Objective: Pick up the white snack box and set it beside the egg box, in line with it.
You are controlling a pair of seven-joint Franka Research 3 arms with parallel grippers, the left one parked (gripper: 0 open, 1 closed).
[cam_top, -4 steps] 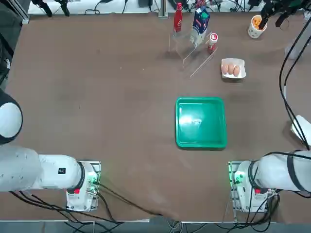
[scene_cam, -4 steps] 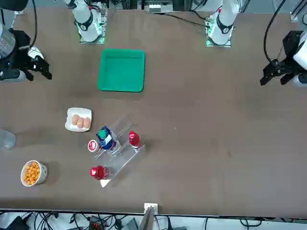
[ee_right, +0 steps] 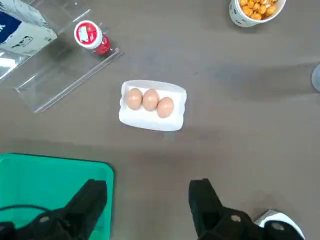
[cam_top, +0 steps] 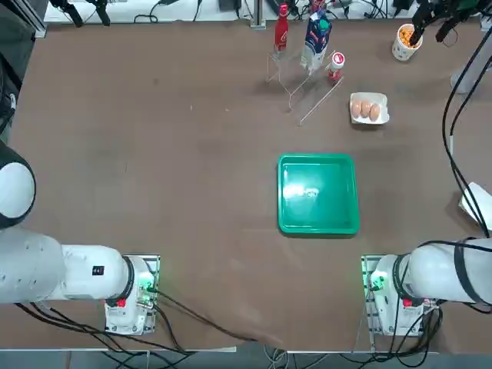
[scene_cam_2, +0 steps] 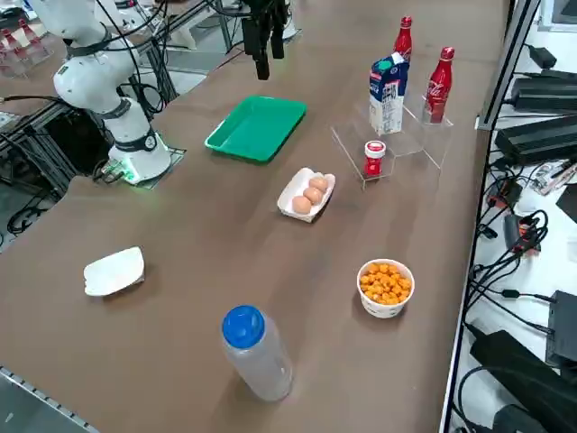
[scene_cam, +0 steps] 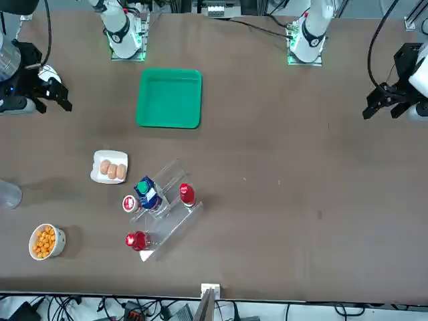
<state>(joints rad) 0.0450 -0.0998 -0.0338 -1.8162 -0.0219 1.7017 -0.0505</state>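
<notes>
The right gripper (ee_right: 150, 207) hangs high above the table with its two black fingers (ee_right: 90, 200) spread wide and nothing between them, touching nothing. In the wrist view the gap between them frames bare brown table (ee_right: 225, 145); the egg box (ee_right: 152, 105) lies beyond it, a small white tray carrying three brown eggs in a row. One finger overlaps the corner of the green tray (ee_right: 45, 180). Only a sliver of the white snack box (ee_right: 280, 222) shows in that view, cut off by the picture's edge behind the other finger.

The right side view shows the white snack box (scene_cam_2: 114, 271) whole: it lies flat near the table's edge on the robot's right, well apart from the egg box (scene_cam_2: 306, 195) and from the gripper (scene_cam_2: 264, 32). From overhead the snack box (cam_top: 477, 204) is half cut off and crossed by a black cable (cam_top: 453, 154). A cup of orange snacks (scene_cam_2: 386, 287) and a blue-capped clear bottle (scene_cam_2: 255, 352) stand farther along that side.
</notes>
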